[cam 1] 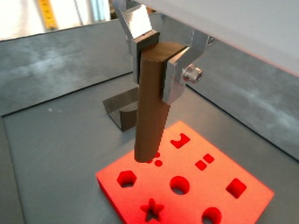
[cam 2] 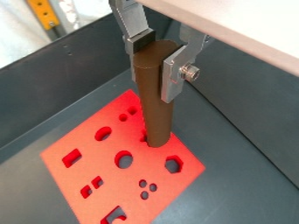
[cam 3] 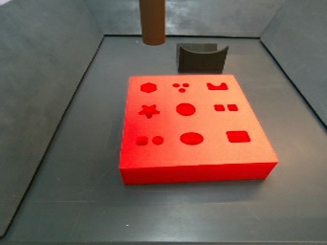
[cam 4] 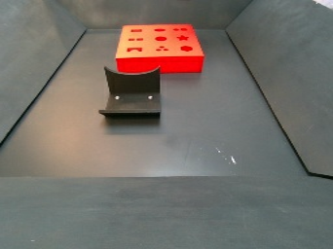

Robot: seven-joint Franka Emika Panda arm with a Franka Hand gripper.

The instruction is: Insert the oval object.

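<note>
My gripper (cam 1: 158, 66) is shut on the upper end of the oval object (cam 1: 149, 122), a long smooth brown peg held upright; both wrist views show this (cam 2: 156, 66). The peg (cam 2: 156, 109) hangs over the red block (cam 2: 84, 144), which has several shaped holes in its top. In a side view the peg's lower end (cam 3: 151, 24) is well above the block (cam 3: 211, 158), near its far left part, and the gripper itself is out of frame. In a side view the block (cam 4: 160, 62) lies at the far end of the bin.
The dark fixture with a curved notch (cam 3: 202, 55) stands on the floor just behind the block and shows in other views too (cam 4: 130, 92) (cam 1: 122, 109). Grey bin walls (cam 3: 76, 86) slope up on all sides.
</note>
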